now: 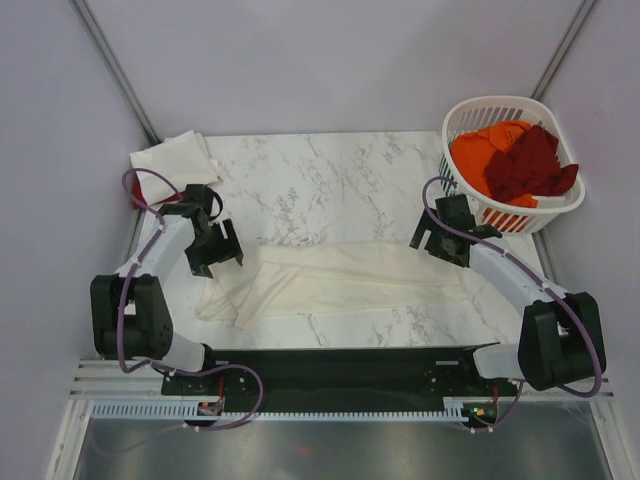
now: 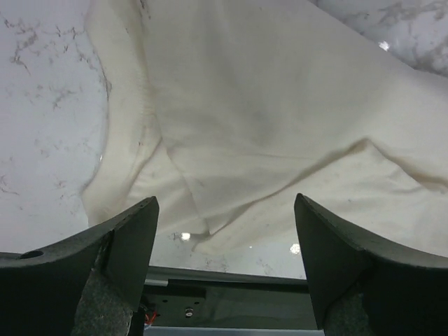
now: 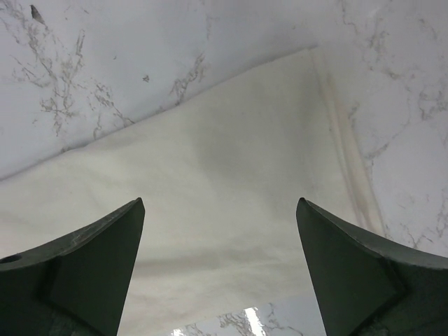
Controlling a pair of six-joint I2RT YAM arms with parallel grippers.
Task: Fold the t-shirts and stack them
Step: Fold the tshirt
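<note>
My left fingers (image 2: 129,245) and my right fingers (image 3: 91,259) stand spread wide, gripping nothing, one pair above each end of the long cream-white t-shirt (image 1: 340,280). It lies folded lengthwise across the near half of the marble table (image 1: 330,180). A second cream-white t-shirt (image 1: 172,158) sits folded at the far left corner, and an orange t-shirt (image 1: 480,158) and a dark maroon t-shirt (image 1: 530,165) lie crumpled in the white laundry basket (image 1: 456,125) at the far right.

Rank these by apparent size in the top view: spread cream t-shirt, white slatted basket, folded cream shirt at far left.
Largest: spread cream-white cotton t-shirt.
Then: white slatted plastic laundry basket.
Smallest: folded cream-white cotton shirt.
</note>
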